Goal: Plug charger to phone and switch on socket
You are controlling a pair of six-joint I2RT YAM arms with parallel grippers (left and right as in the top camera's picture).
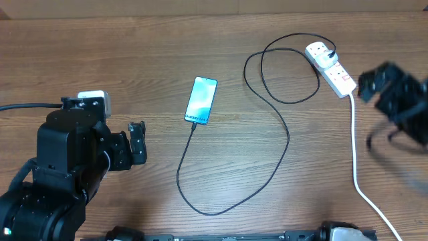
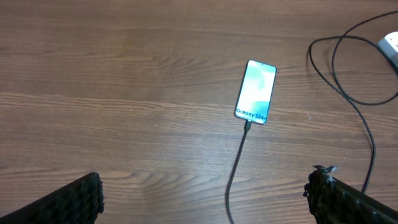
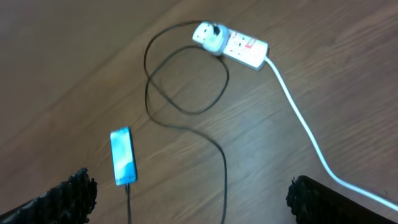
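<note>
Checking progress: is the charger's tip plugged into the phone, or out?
In, as far as shows: the charger runs straight into the bottom edge of the phone with no gap in the left wrist view.

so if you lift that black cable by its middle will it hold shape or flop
Probably flops: the charger lies in loose loops, so it looks limp. It is thin, so likely light. Its tip meets the lower edge of the phone, so lifting might tug it.
</note>
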